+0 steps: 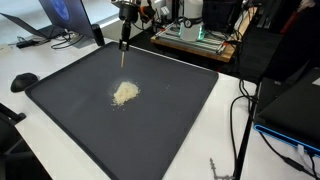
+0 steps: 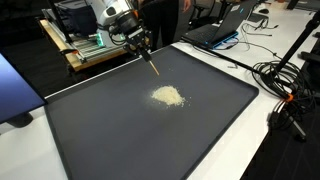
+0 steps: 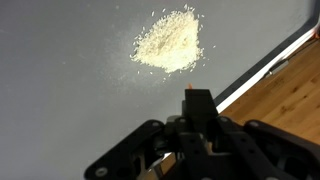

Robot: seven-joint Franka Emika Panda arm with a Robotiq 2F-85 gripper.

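Tool (image 2: 139,43) clamped tight on thin stick (image 2: 151,63), tip over dark mat (image 2: 100,130), near grain pile (image 2: 167,95).

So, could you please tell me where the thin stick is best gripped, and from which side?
Take the thin stick by its upper end, coming from above. It hangs slightly tilted, tip down over the dark mat near the grain pile, so a grip across the slim shaft leaves the tip free. The pincer is shut on it there.
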